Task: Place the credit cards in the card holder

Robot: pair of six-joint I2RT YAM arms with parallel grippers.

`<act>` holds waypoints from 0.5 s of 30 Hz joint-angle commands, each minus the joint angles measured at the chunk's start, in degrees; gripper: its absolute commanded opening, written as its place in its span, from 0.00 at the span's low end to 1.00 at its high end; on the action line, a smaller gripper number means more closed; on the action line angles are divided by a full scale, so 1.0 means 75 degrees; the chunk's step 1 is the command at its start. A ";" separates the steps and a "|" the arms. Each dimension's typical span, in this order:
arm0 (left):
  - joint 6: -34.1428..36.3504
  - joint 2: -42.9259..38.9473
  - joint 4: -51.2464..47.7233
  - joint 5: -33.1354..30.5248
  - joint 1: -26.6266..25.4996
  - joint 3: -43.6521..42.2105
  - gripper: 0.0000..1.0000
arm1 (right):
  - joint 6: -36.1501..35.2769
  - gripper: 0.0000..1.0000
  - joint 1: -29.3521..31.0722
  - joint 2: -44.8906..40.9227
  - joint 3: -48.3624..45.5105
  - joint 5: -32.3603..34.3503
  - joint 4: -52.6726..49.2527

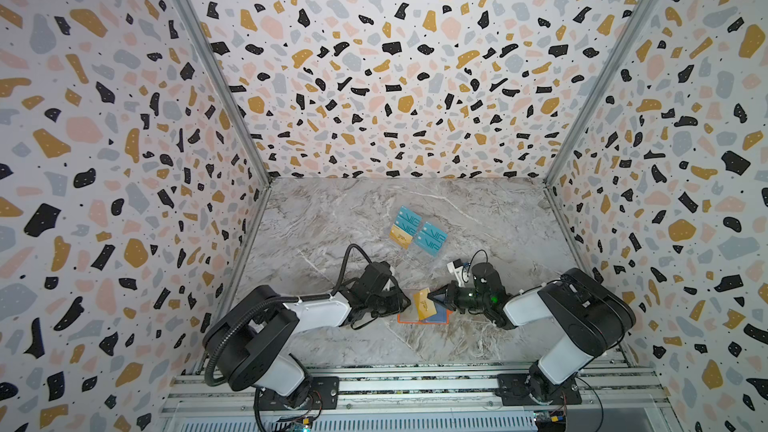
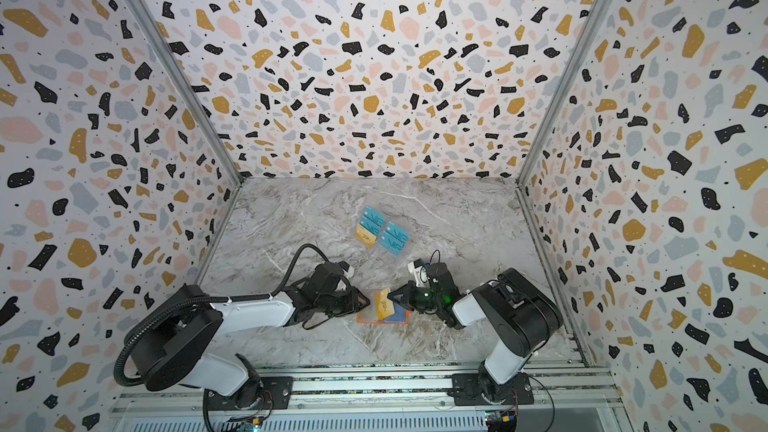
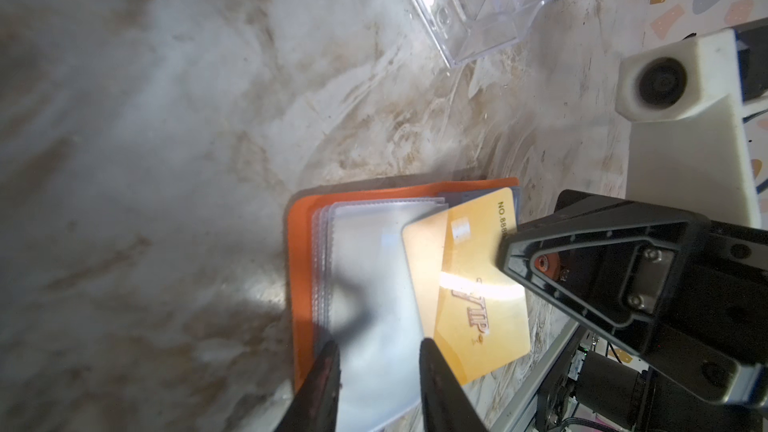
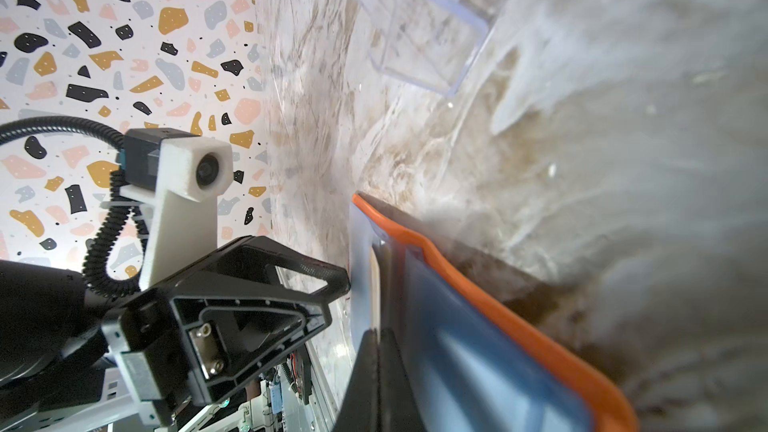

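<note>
Card holder [image 3: 300, 268] is lying open on the bench [image 1: 332, 218], near the front edge at about mid-width, orange cover down and clear sleeves [image 3: 365, 268] facing up.

Right gripper [image 1: 431, 296] is reaching in from the right with its jaws closed, pinching one gold card [image 3: 478, 309] by an edge. The card is tilting over the holder's right half, one corner overlapping the top sleeve. Whether that corner is sitting inside a pocket, cannot tell.

Left gripper [image 3: 378, 344] is hanging at the holder's left half, jaws narrowly apart and straddling the top sleeve. No clear grip is showing.

The holder's blue lining [image 4: 478, 347] is showing against the orange cover.

Remaining credit cards [image 1: 417, 231], teal and one gold, are standing in the clear acrylic stand [image 3: 478, 6] toward the bench's middle, well apart from both grippers.
</note>
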 commanded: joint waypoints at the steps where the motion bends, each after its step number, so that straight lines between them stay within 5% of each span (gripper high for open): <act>1: -0.0048 0.0050 -0.0142 0.0029 0.0002 -0.0187 0.35 | 0.0243 0.00 0.0096 0.0107 -0.0170 0.0340 0.0430; 15: -0.0071 -0.0005 -0.0177 0.0031 -0.0011 -0.0199 0.35 | 0.0741 0.00 0.0442 0.0451 -0.0497 0.1049 0.1611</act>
